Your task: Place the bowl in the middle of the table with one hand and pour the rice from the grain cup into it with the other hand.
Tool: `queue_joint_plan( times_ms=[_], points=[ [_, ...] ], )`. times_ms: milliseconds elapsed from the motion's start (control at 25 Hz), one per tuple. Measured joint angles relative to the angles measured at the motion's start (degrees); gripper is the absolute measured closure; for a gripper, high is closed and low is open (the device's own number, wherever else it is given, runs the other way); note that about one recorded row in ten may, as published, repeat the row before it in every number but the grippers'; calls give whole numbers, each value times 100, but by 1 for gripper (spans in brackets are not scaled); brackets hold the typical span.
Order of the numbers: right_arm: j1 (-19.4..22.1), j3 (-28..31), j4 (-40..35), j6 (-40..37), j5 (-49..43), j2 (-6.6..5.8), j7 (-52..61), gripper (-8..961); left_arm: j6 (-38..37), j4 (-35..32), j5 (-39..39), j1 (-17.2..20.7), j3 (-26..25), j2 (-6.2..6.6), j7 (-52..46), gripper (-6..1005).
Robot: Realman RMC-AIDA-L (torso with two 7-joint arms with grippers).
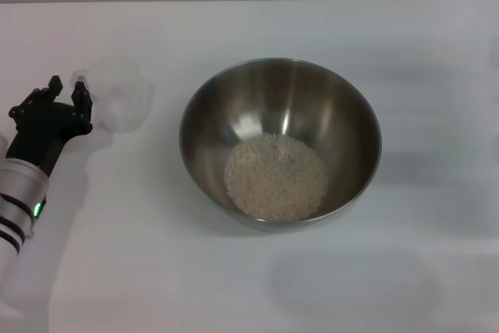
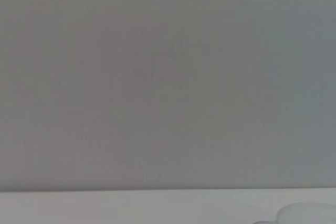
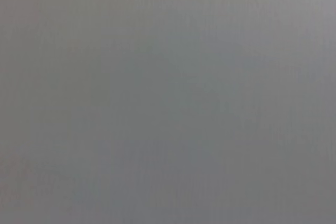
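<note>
The bowl (image 1: 281,91) stands in the middle of the table (image 1: 234,286), in the head view. The rice (image 1: 275,176) lies in a pale heap on its bottom. The grain cup (image 1: 118,93) stands on the table to the left of the bowl and looks empty. A part of it also shows in the left wrist view (image 2: 310,214). My left gripper (image 1: 68,90) is just left of the cup, by its handle, with its fingers apart and nothing between them. My right gripper is out of view, and the right wrist view shows only plain grey.
The table's far edge (image 1: 249,1) runs along the top of the head view, with a grey wall (image 2: 168,77) behind it. White tabletop surrounds the bowl on all sides.
</note>
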State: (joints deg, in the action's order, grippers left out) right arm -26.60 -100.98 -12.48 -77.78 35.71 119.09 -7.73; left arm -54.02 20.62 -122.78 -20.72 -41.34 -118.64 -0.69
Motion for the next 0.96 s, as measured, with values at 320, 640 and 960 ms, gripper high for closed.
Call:
queue_joint_plan(
  times_ms=[320,640,960],
  points=[
    [10,-8,1,-30,-3,0,0,564,-482,-2,-18,382,197,21,-289,550],
    [87,-144,0,-36,-13,24,14,564,-1900,-306,-18,592,736,9,-925,322],
    [181,-1187,-10,73,-18,68,628,564,-2348,-314,51,369,573,-26,-907,306]
  ],
)
